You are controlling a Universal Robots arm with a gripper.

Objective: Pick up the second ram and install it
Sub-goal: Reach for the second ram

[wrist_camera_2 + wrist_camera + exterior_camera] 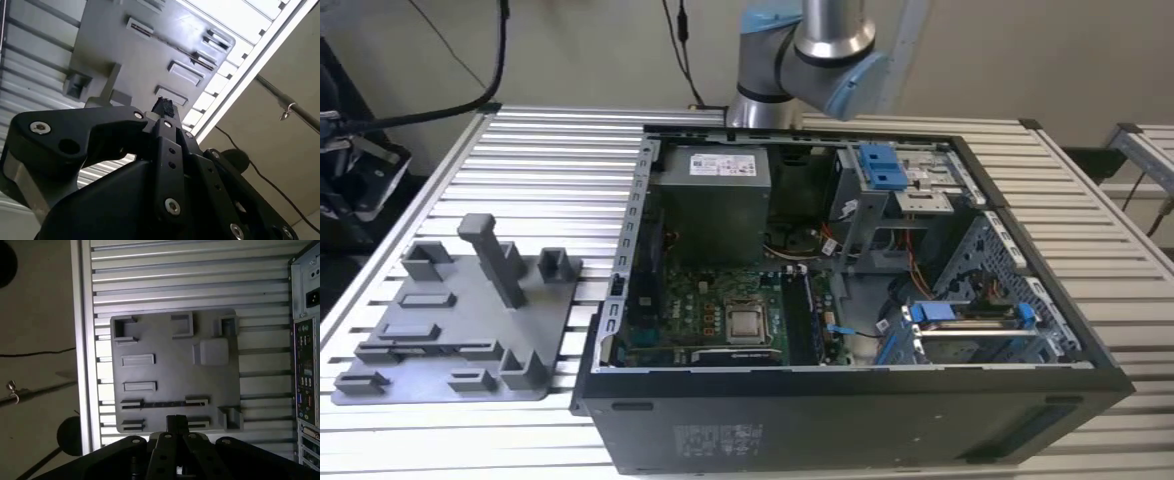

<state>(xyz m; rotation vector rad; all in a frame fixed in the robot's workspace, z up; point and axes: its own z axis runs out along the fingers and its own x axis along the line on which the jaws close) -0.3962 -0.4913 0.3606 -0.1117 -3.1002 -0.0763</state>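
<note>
We find the second ram (165,403) standing on edge in a slotted holder of the grey tray (165,375), a thin dark strip held at each end by a small bracket. We judge it is kept upright there so its top edge is free for a grasp. Its long axis runs parallel to the bench (547,150) slats, with one end toward the computer case (854,385) and the other toward the bench's side edge. The matching holder beside it looks empty. The gripper (175,421) hangs above the tray next to that row. Its jaws look pressed together with nothing between them. In the exterior view, the tray (467,320) lies on the bench at the exterior view's left of the open case.
</note>
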